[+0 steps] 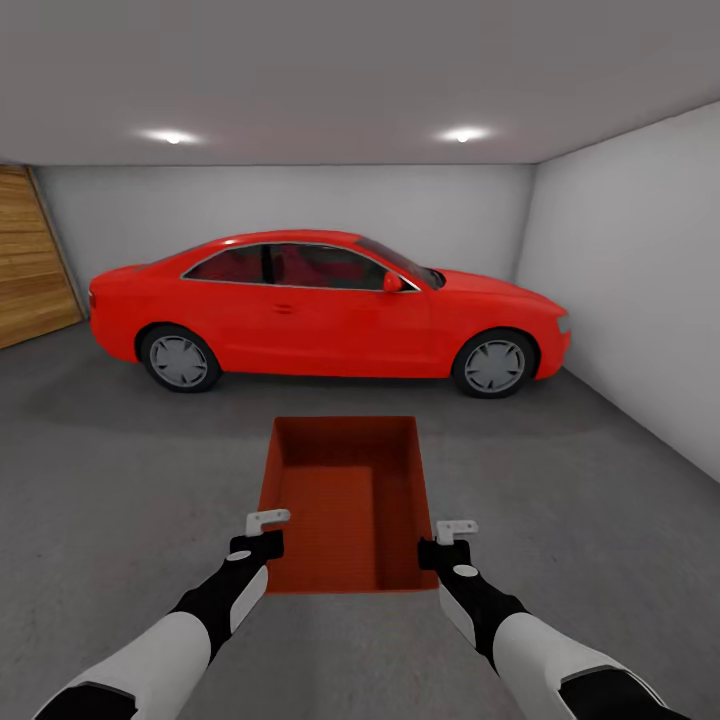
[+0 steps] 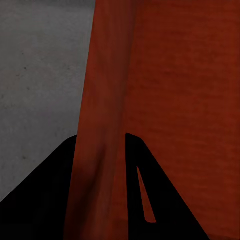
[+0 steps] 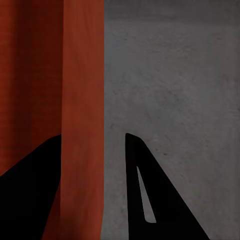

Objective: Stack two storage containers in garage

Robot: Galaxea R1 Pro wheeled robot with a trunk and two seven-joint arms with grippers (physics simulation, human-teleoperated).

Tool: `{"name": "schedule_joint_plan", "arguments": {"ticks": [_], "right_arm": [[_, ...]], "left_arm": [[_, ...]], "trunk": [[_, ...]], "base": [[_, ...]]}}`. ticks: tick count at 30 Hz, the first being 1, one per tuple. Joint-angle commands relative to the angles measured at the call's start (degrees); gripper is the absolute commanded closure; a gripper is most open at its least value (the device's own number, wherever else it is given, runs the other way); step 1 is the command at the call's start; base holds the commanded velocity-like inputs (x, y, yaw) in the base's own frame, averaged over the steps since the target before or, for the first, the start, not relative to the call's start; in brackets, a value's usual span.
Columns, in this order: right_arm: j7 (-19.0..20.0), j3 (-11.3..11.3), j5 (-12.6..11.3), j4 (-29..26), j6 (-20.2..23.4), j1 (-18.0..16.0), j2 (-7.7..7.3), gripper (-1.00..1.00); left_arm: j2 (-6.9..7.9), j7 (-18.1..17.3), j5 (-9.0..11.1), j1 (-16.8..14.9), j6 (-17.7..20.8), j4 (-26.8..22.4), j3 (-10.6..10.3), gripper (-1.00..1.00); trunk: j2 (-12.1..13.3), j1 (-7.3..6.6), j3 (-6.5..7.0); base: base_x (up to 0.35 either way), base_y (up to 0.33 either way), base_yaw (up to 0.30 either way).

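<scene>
Container: one orange-red storage container [image 1: 345, 500] sits open side up, in front of the red car [image 1: 330, 305] and nearer the robot than the car is.
Held or resting: I cannot tell whether its bottom touches the floor [image 1: 120, 480] or hangs just above it.
Left gripper [image 1: 262, 535]: straddles the container's left wall, one finger on each side in the left wrist view; the wall [image 2: 100, 125] looks nipped between the fingers, so I judge it clamped.
Right gripper [image 1: 448, 540]: straddles the right wall [image 3: 82, 100]; a gap shows on one side, so clamped or slack cannot be told.
Garage: grey concrete, white walls, a wooden door [image 1: 30, 260] left of the car.
Step in hand: setting down a container in the garage, judged from the pose.
Next move: settle the container flat, spread both grippers, lift the arms clear of the walls.
Other container: no second bin sits beside this one; whether another nests beneath I cannot tell.
</scene>
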Motion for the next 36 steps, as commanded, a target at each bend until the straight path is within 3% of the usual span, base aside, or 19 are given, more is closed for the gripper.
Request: {"name": "schedule_joint_plan", "arguments": {"ticks": [1,16,36], "right_arm": [[-0.3,0.6,-1.1,0.2,-0.2,0.0,-0.02,1.00],[-0.3,0.7,-1.2,0.2,0.4,0.0,0.02,1.00],[-0.4,0.6,-1.2,0.2,0.4,0.0,0.15,1.00]], "left_arm": [[0.75,0.7,-0.9,-0.1,0.0,-0.3,0.6,1.00],[0.74,0.7,-0.9,-0.1,0.0,-0.3,0.6,1.00],[0.74,0.7,-0.9,-0.1,0.0,-0.3,0.5,1.00]], "trunk": [[-0.1,0.04,-0.11],[-0.1,0.04,-0.11],[-0.1,0.04,-0.11]], "base": [[0.000,0.000,0.000],[0.000,0.000,-0.020],[0.000,0.000,-0.271]]}}
